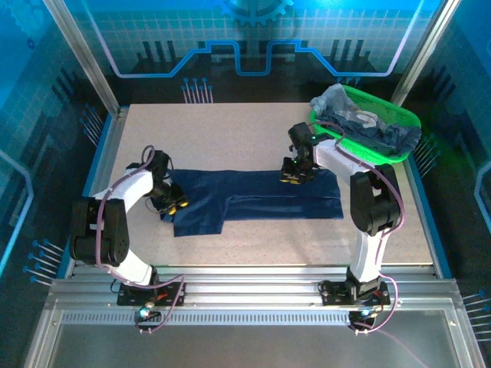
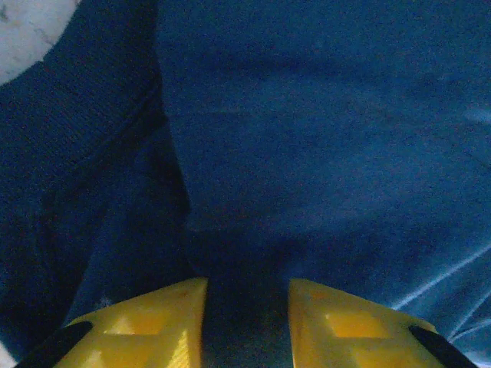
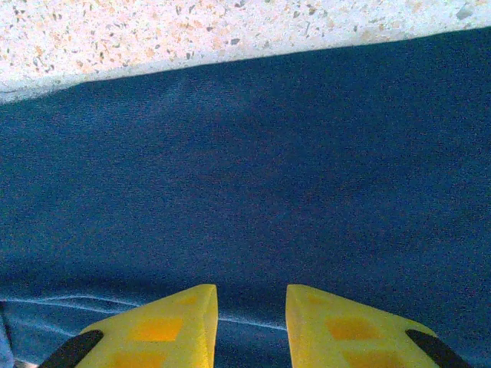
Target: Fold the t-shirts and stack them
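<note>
So the left gripper point(image 1: 178, 204) is down on the left end of the navy t-shirt point(image 1: 261, 198). Its yellow fingers point(image 2: 146, 322) are parted just a little, with cloth under the gap. The shirt lies flat in a long strip across the middle of the table point(image 1: 230, 130). The right gripper point(image 1: 294, 176) sits on its far edge toward the right end, jaws also narrowly apart, with nothing clearly pinched. At far right, a heap of shirts point(image 1: 360, 123) is piled in the green basket point(image 1: 414, 123).
</note>
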Controlling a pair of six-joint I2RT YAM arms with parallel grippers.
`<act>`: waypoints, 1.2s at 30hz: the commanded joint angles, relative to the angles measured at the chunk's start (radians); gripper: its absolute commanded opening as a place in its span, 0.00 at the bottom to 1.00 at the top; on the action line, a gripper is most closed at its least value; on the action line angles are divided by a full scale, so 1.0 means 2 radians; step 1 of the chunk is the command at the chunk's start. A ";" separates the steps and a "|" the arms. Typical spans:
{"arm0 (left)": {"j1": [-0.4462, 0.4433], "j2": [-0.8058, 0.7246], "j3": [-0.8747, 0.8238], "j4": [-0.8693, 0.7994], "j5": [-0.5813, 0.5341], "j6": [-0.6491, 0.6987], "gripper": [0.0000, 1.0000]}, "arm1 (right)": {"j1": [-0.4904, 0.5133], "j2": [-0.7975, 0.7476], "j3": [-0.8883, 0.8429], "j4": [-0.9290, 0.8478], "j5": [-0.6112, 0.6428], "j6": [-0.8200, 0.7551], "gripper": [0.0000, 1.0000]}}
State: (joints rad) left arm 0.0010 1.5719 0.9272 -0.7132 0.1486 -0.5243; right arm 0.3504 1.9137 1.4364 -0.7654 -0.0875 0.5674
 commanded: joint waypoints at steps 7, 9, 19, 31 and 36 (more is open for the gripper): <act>0.001 -0.021 -0.021 0.015 -0.006 0.016 0.16 | -0.003 0.000 -0.003 -0.002 -0.007 0.001 0.31; 0.001 -0.029 -0.017 0.010 -0.008 0.013 0.09 | -0.004 0.000 -0.004 -0.002 -0.007 0.001 0.31; 0.009 -0.011 0.074 -0.048 0.010 -0.008 0.00 | -0.001 0.004 0.000 -0.004 -0.006 0.002 0.31; 0.029 0.107 0.215 -0.107 -0.008 0.011 0.00 | -0.002 0.004 0.004 -0.005 -0.005 0.001 0.31; 0.037 0.148 0.263 -0.106 -0.017 0.023 0.00 | -0.003 0.006 0.003 -0.003 -0.007 0.003 0.31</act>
State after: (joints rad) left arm 0.0582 1.8328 1.3918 -0.8867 0.1371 -0.5137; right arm 0.3504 1.9137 1.4361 -0.7654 -0.0872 0.5678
